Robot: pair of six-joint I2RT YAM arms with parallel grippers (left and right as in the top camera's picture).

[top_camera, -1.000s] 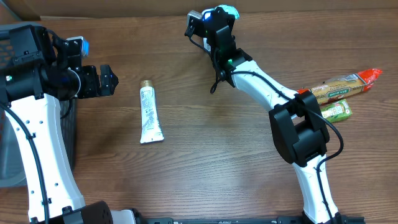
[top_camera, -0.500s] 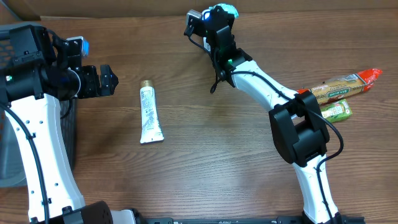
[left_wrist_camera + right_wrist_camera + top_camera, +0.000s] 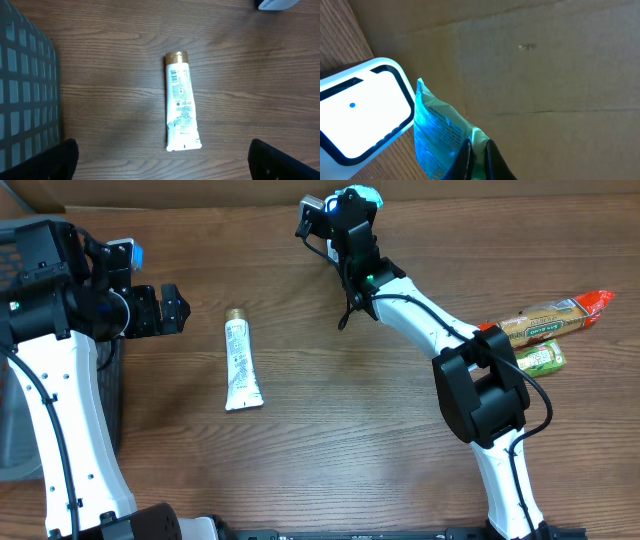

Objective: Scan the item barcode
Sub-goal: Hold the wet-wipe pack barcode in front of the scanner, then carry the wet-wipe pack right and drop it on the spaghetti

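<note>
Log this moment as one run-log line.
right gripper: shut on teal packet, beside white scanner | left gripper: open, empty | tube: lying flat, untouched

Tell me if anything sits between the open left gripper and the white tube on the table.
Nothing visible does. The white tube lies alone on the bare table in front of the left gripper, whose jaws stand wide open. The mesh basket sits off to one side, clear of that path.
</note>
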